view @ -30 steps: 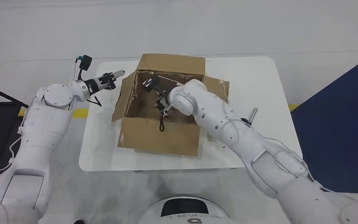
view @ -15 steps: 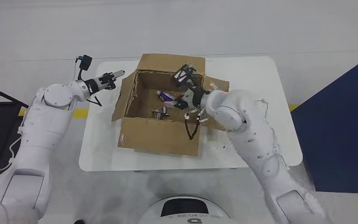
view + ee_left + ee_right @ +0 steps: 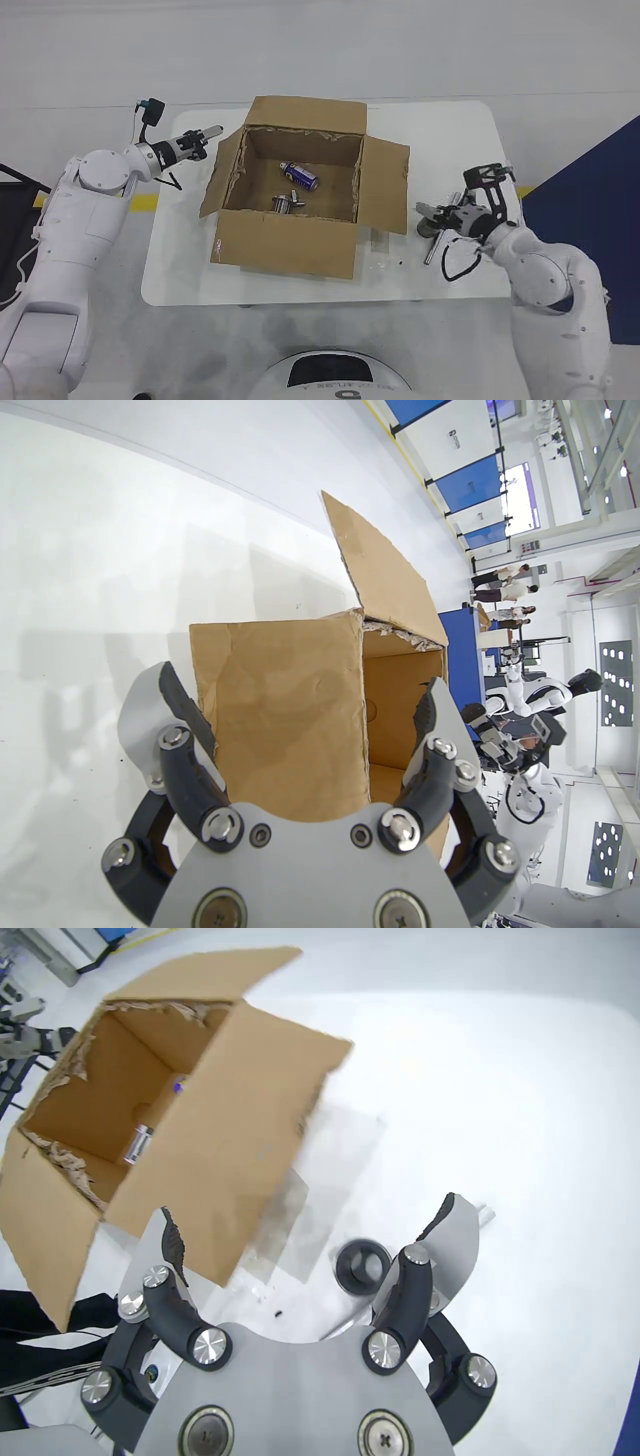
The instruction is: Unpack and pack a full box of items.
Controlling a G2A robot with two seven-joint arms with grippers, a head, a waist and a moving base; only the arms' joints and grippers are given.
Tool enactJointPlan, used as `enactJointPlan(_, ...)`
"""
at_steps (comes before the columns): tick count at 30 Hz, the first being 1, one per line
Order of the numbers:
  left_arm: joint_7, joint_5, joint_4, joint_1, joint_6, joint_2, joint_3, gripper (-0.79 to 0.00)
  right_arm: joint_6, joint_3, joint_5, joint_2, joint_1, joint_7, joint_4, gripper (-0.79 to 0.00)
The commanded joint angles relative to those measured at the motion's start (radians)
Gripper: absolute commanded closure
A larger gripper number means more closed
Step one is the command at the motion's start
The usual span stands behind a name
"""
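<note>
Box (image 3: 285,250) of brown cardboard stands open in the middle of the white worktop (image 3: 440,140), its flaps spread outward. 2 things lie on its floor: a small purple can (image 3: 299,176) toward the far side and a short silvery cylinder (image 3: 283,203) nearer the front wall.

My left pincer (image 3: 300,680) hangs at the box's far left corner, just beside the left flap, with its fingers spread wide and nothing between them. I cannot tell whether it touches the cardboard.

My right pincer (image 3: 310,1218) is low over the worktop to the right of the box, clear of the right flap, also spread open and empty. A dark, round (image 3: 362,1267), cup-like thing stands on the worktop close to 1 of its fingers, and a metal rod (image 3: 432,250) lies just beside it. A clear plastic sheet (image 3: 330,1168) lies flat between the box and that pincer.
</note>
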Motion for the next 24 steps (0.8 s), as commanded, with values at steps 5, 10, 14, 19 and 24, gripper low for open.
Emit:
enactJointPlan(5, 0.0, 0.0, 0.0, 0.0, 0.0, 0.0, 0.0, -0.785, 0.104, -0.005, -0.023, 0.013, 0.07, 0.167, 0.103, -0.382)
enactJointPlan(10, 0.0, 0.0, 0.0, 0.0, 0.0, 0.0, 0.0, -0.785, 0.173, -0.039, -0.089, 0.021, 0.119, 0.239, 0.137, -0.416)
enactJointPlan(14, 0.0, 0.0, 0.0, 0.0, 0.0, 0.0, 0.0, -0.785, 0.226, -0.063, -0.145, 0.026, 0.14, 0.283, 0.139, -0.369)
enactJointPlan(19, 0.0, 0.0, 0.0, 0.0, 0.0, 0.0, 0.0, -0.785, 0.266, -0.092, -0.2, 0.032, 0.158, 0.341, 0.134, -0.363)
enactJointPlan(24, 0.0, 0.0, 0.0, 0.0, 0.0, 0.0, 0.0, -0.785, 0.312, -0.147, -0.269, 0.034, 0.193, 0.374, 0.146, -0.354)
